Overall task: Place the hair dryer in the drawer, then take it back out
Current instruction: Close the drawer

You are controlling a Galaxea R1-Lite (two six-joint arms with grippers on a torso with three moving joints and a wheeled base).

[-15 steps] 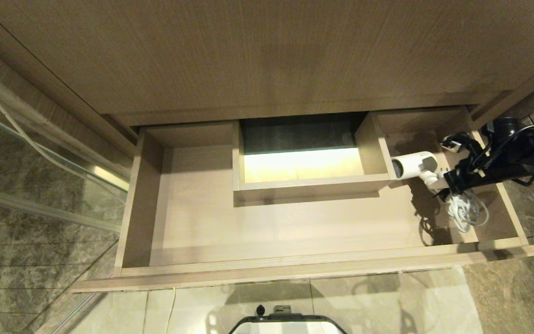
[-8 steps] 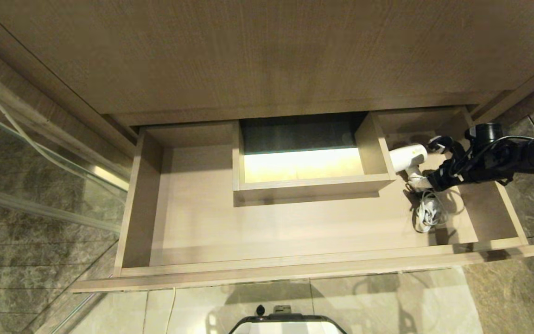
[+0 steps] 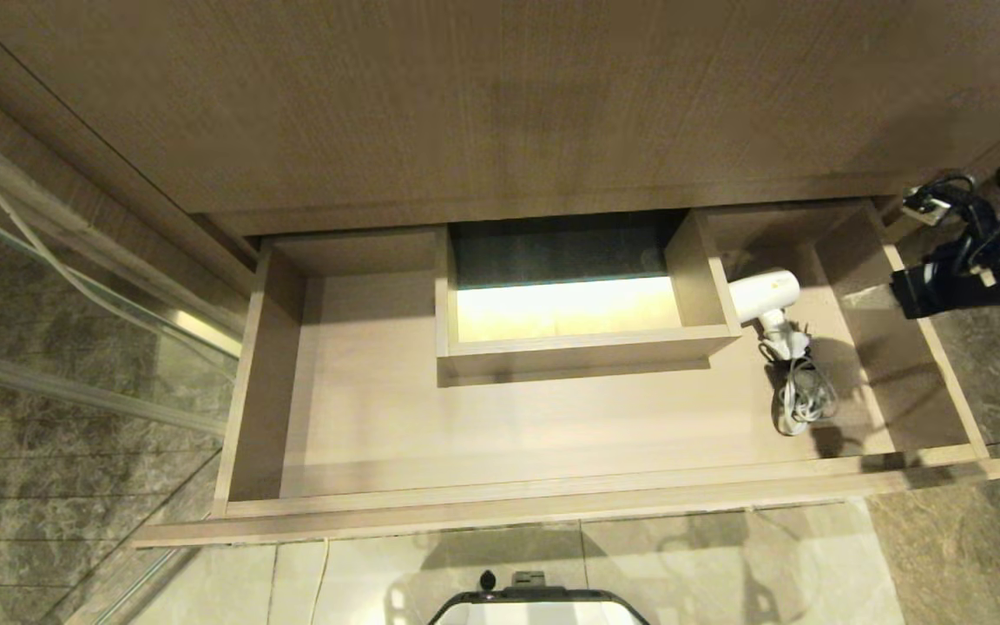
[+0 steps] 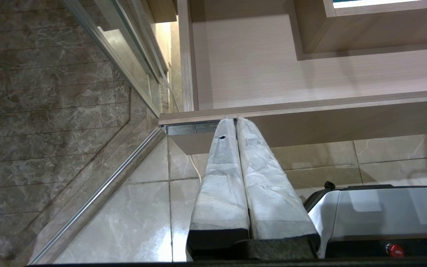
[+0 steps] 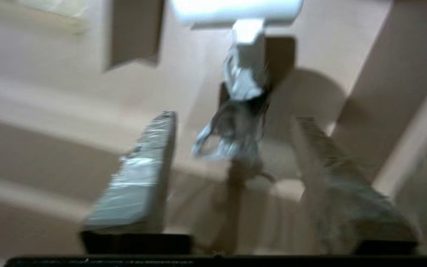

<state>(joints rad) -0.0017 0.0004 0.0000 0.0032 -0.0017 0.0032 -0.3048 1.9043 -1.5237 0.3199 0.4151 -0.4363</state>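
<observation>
The small white hair dryer (image 3: 765, 293) lies on the floor of the open light-wood drawer (image 3: 552, 505), in its right part, barrel against the boxed cut-out (image 3: 569, 349). Its bundled white cord (image 3: 799, 395) trails toward the drawer front. My right gripper (image 3: 906, 293) hangs over the drawer's right wall, apart from the dryer. In the right wrist view it (image 5: 235, 118) is open and empty, with the dryer (image 5: 235, 9) and cord (image 5: 232, 133) lying beyond the fingers. My left gripper (image 4: 235, 119) is shut and empty, just below the drawer's front edge (image 4: 310, 107).
A wide wood vanity panel (image 3: 500, 104) overhangs the back of the drawer. A glass shower partition (image 3: 75, 286) stands on the left. Tiled floor (image 3: 969, 555) lies in front and to the right. My base (image 3: 535, 603) is right under the drawer front.
My right gripper let go of the hair dryer and pulled back to the right, out over the drawer's side wall. The dryer and its cord settled on the drawer floor beside the cut-out.
</observation>
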